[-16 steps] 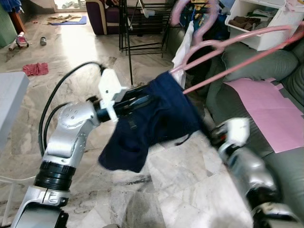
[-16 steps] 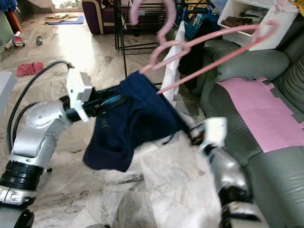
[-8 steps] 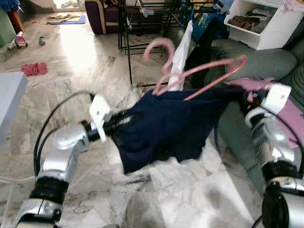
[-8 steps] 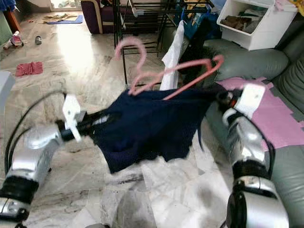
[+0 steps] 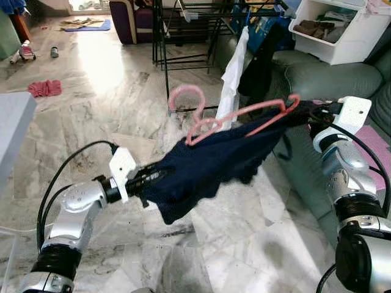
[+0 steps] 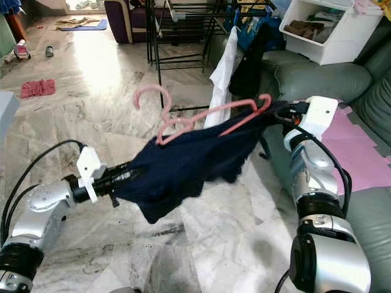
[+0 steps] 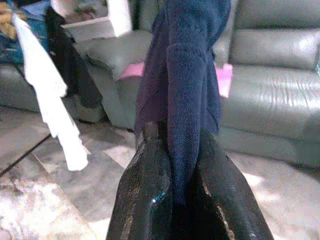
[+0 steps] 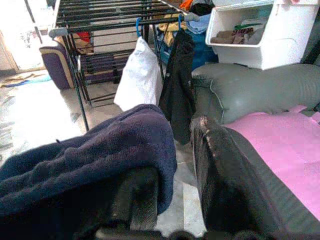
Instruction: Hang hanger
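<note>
In front of the black drying rack, on the marble floor, the scene runs from the grey-green sofa to the rack's right, with its pink mat and the white storage bin behind its armrest, down to the load the robot carries. A white garment and a black one already hang from the rack's near rail. Short of that rail, a dark navy garment is stretched between the two arms, sagging in the middle. The left claw is clenched on one end of the cloth, which passes up between its fingers; the right claw is open, with the other end draped over one finger, nearer the sofa. The pink plastic hanger lies tilted along the top of the garment, its hook pointing toward the rack, and whether it is properly threaded into the cloth cannot be told. The garment looks soft, limp and fairly light, so it will droop and swing. The hanger looks thin, light, slick and somewhat springy, and could slip free if the cloth goes slack. The stiff neck below the hook seems the surest place to grip, to steer it onto the rail.
</note>
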Motion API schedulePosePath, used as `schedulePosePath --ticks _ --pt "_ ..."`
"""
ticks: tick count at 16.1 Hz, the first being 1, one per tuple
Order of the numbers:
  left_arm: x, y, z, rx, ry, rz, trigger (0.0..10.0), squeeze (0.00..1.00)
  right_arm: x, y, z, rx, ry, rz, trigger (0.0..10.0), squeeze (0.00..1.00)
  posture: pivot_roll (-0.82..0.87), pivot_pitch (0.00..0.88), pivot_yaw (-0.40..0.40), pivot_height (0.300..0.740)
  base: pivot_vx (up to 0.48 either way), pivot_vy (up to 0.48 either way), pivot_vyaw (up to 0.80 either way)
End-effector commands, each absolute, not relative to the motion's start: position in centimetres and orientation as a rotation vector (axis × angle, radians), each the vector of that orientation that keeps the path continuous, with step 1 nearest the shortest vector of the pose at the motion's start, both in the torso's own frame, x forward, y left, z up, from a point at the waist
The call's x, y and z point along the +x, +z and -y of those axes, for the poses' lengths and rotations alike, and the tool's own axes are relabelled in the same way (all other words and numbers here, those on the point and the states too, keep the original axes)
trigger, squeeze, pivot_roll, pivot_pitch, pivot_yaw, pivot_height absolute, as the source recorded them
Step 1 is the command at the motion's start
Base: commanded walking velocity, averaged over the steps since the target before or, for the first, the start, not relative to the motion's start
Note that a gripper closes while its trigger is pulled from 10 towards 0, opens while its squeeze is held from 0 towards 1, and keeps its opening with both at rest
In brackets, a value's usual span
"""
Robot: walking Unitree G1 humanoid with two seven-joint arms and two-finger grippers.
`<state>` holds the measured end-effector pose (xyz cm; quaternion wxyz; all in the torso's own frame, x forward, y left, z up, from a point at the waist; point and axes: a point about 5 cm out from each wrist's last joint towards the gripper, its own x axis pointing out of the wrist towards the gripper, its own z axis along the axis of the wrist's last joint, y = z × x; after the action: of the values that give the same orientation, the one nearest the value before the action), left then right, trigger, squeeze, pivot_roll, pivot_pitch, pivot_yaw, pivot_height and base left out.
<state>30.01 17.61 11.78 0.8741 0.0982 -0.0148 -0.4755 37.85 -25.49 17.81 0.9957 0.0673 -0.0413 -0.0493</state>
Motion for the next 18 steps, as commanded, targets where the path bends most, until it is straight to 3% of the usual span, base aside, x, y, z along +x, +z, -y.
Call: schedulePosePath --ticks 1,6,10,18 --pt "28.9 10.2 -20.1 0.246 -0.964 -0.07 0.0 0.0 37.3 21.0 29.0 0.113 -0.241 0.199 0.0 0.0 0.06 0.062 -0.085 0.74 0.0 0.0 0.0" --pt "28.2 8.1 -21.8 0.323 -0.971 -0.176 0.0 0.0 37.7 21.4 28.2 0.063 -0.203 0.212 0.0 0.0 0.05 0.064 -0.084 0.74 0.0 0.0 0.0" --pt "28.9 7.1 -23.0 0.355 -0.842 -0.247 0.0 0.0 38.0 22.1 26.7 0.036 -0.136 0.24 0.0 0.0 0.04 0.067 -0.083 0.74 0.0 0.0 0.0" --pt "31.3 7.5 -18.1 0.303 -0.799 -0.2 0.0 0.0 38.2 20.7 19.9 -0.056 0.143 0.253 0.0 0.0 0.05 0.064 -0.085 0.74 0.0 0.0 0.0"
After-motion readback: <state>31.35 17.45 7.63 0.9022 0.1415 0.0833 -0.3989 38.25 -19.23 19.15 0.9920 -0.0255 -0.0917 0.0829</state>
